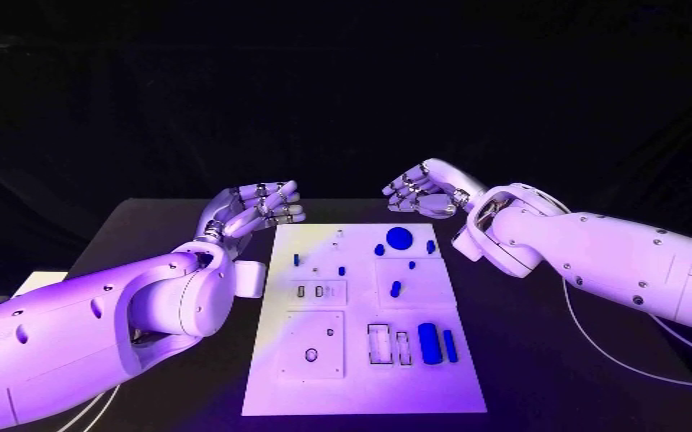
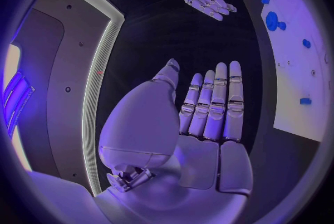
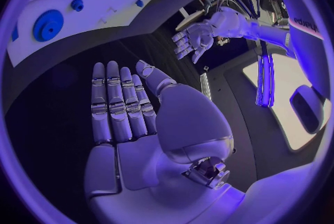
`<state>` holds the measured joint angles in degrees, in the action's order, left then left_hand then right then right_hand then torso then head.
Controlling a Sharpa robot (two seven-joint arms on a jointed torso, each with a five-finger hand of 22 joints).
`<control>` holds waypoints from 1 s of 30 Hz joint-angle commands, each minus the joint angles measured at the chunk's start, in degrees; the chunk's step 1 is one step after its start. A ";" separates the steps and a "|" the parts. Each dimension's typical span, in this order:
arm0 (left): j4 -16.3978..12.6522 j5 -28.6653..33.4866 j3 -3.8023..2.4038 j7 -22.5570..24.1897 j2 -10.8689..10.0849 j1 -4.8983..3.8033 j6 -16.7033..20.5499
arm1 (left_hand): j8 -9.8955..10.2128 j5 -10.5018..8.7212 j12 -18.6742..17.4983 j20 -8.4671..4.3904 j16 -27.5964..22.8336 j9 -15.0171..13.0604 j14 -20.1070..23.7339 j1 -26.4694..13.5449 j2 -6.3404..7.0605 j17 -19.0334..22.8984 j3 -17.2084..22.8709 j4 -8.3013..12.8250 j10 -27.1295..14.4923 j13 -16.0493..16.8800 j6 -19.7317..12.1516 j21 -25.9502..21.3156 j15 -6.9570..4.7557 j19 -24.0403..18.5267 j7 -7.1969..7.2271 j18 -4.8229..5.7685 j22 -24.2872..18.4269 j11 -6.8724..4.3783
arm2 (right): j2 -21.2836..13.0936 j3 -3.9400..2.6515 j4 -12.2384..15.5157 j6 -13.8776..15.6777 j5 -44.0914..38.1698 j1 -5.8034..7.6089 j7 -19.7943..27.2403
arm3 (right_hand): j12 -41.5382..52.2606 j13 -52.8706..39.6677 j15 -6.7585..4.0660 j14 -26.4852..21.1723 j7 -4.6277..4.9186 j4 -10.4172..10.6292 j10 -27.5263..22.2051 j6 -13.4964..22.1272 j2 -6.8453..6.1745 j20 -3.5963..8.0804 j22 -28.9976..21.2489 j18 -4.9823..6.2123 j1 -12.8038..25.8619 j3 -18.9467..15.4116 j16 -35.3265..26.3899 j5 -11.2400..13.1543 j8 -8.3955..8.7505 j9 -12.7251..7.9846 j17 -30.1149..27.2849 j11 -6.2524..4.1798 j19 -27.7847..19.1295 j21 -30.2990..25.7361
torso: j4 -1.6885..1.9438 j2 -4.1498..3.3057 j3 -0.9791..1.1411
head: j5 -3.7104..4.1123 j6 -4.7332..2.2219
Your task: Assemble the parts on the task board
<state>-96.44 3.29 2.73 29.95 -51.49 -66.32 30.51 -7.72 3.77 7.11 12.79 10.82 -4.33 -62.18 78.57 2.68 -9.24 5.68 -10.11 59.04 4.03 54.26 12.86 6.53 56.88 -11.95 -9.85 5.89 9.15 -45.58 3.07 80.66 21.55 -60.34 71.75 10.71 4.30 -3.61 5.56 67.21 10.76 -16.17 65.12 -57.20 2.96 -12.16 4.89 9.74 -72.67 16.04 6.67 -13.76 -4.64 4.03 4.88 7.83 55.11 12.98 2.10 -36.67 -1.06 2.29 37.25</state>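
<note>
Head view: task board point(image 1: 364, 392) between left hand point(image 1: 260, 204) and right hand point(image 1: 426, 190); both empty, fingers apart.

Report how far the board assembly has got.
Nothing looks started. Neither the left hand nor the right hand holds anything; both hang open by the far end of the task board. The blue parts, including the round disc, are untouched on the board, so all assembly remains.

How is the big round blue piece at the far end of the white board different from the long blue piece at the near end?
The round blue piece is a wide disc lying flat; the long blue piece is a narrow rounded bar. The disc sits at the far end of the task board, just below the right hand; the bar lies near the robot. Both are blue and untouched.
</note>
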 commanded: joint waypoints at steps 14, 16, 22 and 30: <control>-8.10 2.99 -0.81 -0.19 -2.92 -0.53 -5.27 | 0.54 -0.35 -0.86 -0.38 -0.38 0.22 -2.31 0.06 -1.09 -1.49 -0.61 1.67 2.76 0.23 1.81 -0.07 -0.36 2.70 0.14 -0.67 -0.48 -0.32 | 0.33 -0.30 1.47 -10.29 -35.94 0.93 -14.89 | -0.78 -0.03 -5.94 19.53 -3.30 2.84 3.53 -4.92 -5.74 8.12 9.53 0.50 0.40 2.57 16.95 3.95 1.00 -0.01 13.00 -3.57 15.85 18.58 | 2.27 -4.67 -0.96 | 2.62 -0.95; -8.62 3.04 -0.87 -0.23 -3.12 -0.61 -5.35 | 0.62 -0.35 -0.96 -0.37 -0.47 0.24 -2.27 0.04 -1.09 -1.55 -0.68 1.74 2.74 0.23 1.79 -0.15 -0.33 2.70 0.10 -0.65 -0.53 -0.29 | 0.43 -0.30 1.46 -11.66 -36.69 0.94 -15.33 | -0.83 -0.02 -5.83 19.56 -3.54 3.44 2.55 -4.60 -6.29 8.07 10.46 0.50 0.72 2.92 20.09 4.30 1.01 -0.05 14.99 -3.41 16.10 20.13 | 2.46 -5.02 -0.99 | 2.84 -0.90; -9.54 3.10 -0.98 -0.35 -3.52 -0.83 -5.50 | 0.71 -0.35 -1.06 -0.37 -0.56 0.26 -2.23 -0.01 -1.10 -1.61 -0.74 1.81 2.72 0.22 1.76 -0.21 -0.31 2.71 0.04 -0.64 -0.57 -0.25 | 0.71 -0.30 1.22 -14.28 -37.76 0.95 -15.81 | -0.63 -0.09 -5.63 18.93 -3.96 5.62 0.34 -3.97 -8.01 7.70 13.70 0.59 0.81 4.12 31.93 4.89 0.99 0.00 23.41 -2.96 16.25 25.35 | 2.78 -5.69 -1.03 | 2.91 -0.83; -10.05 3.14 -1.05 -0.59 -3.89 -1.07 -5.68 | 0.85 -0.35 -1.24 -0.34 -0.74 0.28 -2.18 -0.10 -1.10 -1.74 -0.89 1.93 2.69 0.22 1.75 -0.36 -0.25 2.72 -0.07 -0.62 -0.66 -0.17 | 1.23 -0.30 0.76 -14.85 -38.42 0.94 -15.94 | -0.63 -0.09 -5.44 18.85 -3.85 7.87 0.02 -4.12 -8.83 7.43 16.86 0.72 0.00 5.75 43.71 4.94 0.93 0.11 35.44 -2.89 14.96 30.21 | 3.11 -6.49 -1.00 | 3.22 -0.91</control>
<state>-106.24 6.10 1.74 29.31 -55.37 -67.28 26.32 -7.20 3.77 6.10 12.49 10.43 -4.10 -64.23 78.69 1.96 -10.88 4.75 -8.51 61.52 4.19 55.88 12.86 6.15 59.18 -11.74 -9.84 5.30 8.80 -44.44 2.79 81.45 8.86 -96.58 72.67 -4.27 3.71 -3.66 -0.31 83.93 6.89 -8.66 65.36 -61.46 -5.30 -4.82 21.60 9.74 -72.54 21.92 49.89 -9.08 -3.95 4.04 39.81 4.88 70.34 42.93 5.00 -42.74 -2.07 5.37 36.36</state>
